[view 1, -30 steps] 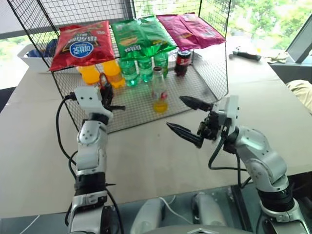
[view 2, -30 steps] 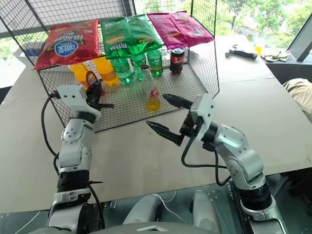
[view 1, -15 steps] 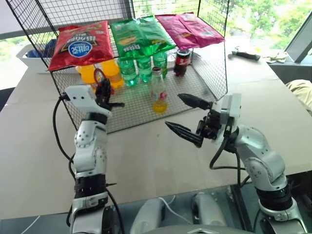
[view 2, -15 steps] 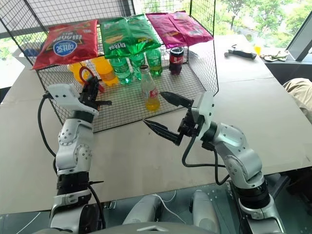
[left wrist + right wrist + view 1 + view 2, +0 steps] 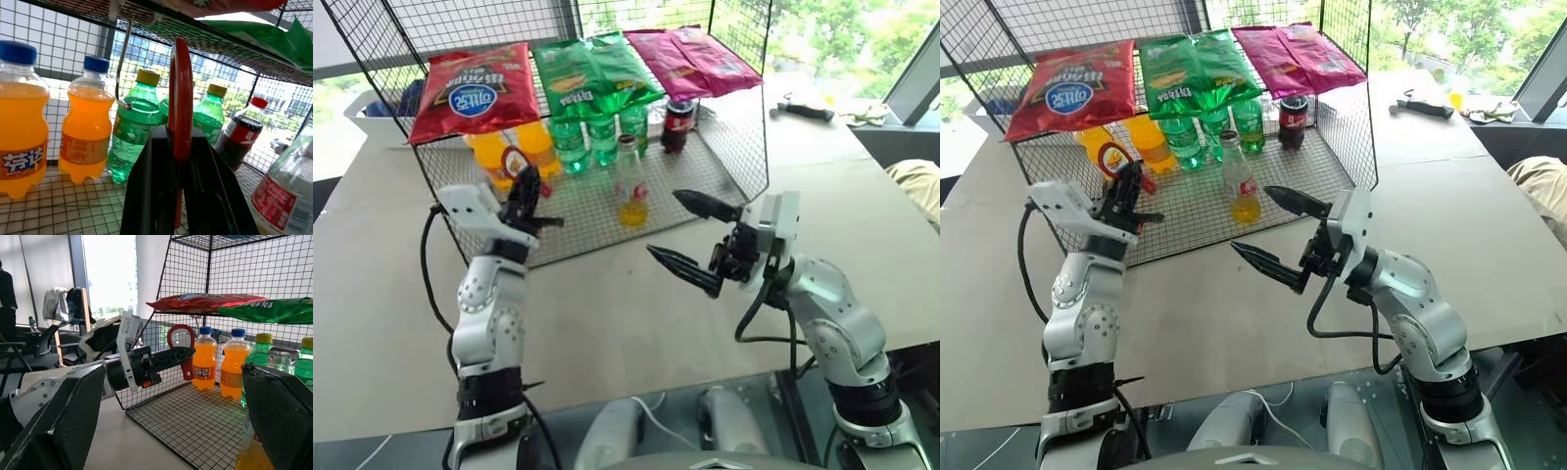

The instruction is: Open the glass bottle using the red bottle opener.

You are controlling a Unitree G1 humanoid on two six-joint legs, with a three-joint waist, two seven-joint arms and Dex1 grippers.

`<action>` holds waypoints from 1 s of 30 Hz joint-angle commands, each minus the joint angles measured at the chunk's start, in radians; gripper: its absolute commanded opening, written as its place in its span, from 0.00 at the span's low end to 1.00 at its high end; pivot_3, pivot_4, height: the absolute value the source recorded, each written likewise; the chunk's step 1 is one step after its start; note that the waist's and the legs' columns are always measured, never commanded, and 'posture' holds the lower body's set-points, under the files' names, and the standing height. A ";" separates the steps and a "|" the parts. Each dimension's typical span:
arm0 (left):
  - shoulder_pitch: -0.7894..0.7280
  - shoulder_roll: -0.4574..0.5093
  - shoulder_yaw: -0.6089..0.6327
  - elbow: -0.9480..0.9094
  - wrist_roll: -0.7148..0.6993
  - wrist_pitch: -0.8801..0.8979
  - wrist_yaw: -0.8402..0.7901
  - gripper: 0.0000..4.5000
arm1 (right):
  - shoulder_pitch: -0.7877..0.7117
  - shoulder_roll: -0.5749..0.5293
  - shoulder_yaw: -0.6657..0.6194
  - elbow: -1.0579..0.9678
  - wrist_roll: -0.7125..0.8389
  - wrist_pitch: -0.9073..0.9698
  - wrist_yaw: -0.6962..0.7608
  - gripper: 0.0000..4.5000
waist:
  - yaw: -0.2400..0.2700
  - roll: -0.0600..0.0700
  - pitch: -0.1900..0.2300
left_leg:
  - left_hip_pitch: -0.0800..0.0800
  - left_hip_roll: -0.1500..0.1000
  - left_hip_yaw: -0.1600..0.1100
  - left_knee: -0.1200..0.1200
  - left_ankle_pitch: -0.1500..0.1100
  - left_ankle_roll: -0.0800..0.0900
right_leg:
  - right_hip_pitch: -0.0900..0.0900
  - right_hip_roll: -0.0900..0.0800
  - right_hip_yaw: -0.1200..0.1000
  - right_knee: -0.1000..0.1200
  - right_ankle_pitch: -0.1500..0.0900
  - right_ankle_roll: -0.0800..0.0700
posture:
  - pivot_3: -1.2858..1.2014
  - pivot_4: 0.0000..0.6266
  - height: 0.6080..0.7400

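left fingers: the left gripper (image 5: 530, 199) is clamped tight on the handle of the red bottle opener (image 5: 517, 164), at the front left edge of the wire rack (image 5: 724, 171).
right fingers: the right gripper (image 5: 691, 238) is spread wide with nothing between its fingers, over the table (image 5: 636, 304) in front of the rack.
opener axis: long axis near upright, oval ring head on top, handle down between the fingers.
left wrist view: the opener (image 5: 180, 103) is seen edge-on as a thin red band.
right wrist view: the opener's flat face and oval hole (image 5: 181, 343) show, in front of the orange bottles (image 5: 204, 357).
glass bottle: the glass bottle (image 5: 629, 182) stands upright on the rack floor, neck up, between the two grippers and apart from both.
behind it: green bottles (image 5: 589, 139) and a dark cola bottle (image 5: 679, 124); snack bags (image 5: 475, 86) lie on the shelf above.
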 commanded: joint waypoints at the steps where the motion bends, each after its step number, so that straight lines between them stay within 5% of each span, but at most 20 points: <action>1: 0.004 0.008 -0.009 -0.065 -0.026 0.011 -0.024 0.01 | 0.002 0.000 -0.005 -0.014 0.006 -0.019 0.011 1.00 | 0.000 0.000 0.000 | 0.000 0.000 0.000 0.000 0.000 0.000 | 0.000 0.000 0.000 0.000 0.000 0.000 | 0.52 0.24 1.00; 6: 0.027 -0.008 -0.027 -0.095 -0.113 0.082 -0.059 0.01 | -0.001 -0.003 -0.002 -0.010 -0.013 -0.002 -0.009 1.00 | -0.002 0.000 0.000 | 0.000 0.000 0.000 0.000 0.000 0.000 | 0.000 0.000 0.000 0.000 0.000 0.000 | 0.52 0.24 1.00; 12: 0.070 -0.045 -0.051 -0.186 -0.498 0.330 -0.167 0.01 | -0.032 -0.016 0.000 -0.026 -0.020 0.188 -0.149 1.00 | -0.001 0.000 0.000 | 0.000 0.001 0.000 0.000 0.000 0.000 | 0.000 -0.001 0.001 0.000 0.000 0.000 | 0.52 0.24 1.00; 17: 0.085 -0.058 -0.064 -0.204 -0.792 0.502 -0.186 0.01 | -0.076 -0.043 -0.042 -0.053 0.126 0.484 -0.237 1.00 | -0.003 0.000 0.000 | 0.001 0.002 0.001 0.001 0.000 0.000 | 0.000 0.001 0.001 0.001 0.000 0.000 | 0.52 0.24 1.00; 22: 0.079 -0.065 -0.075 -0.191 -0.916 0.571 -0.186 0.01 | -0.120 -0.066 -0.102 -0.090 0.345 0.733 -0.296 1.00 | -0.002 0.000 0.000 | 0.001 0.002 0.000 0.001 0.000 0.000 | 0.001 0.001 0.001 0.000 0.000 0.000 | 0.52 0.24 1.00; 30: 0.092 -0.019 -0.132 -0.181 -0.931 0.670 -0.252 0.01 | -0.171 -0.066 -0.178 -0.080 0.637 0.882 -0.388 1.00 | -0.003 0.000 0.000 | 0.001 0.000 0.001 0.000 0.000 0.000 | 0.001 0.001 0.001 0.000 0.000 0.000 | 0.52 0.24 1.00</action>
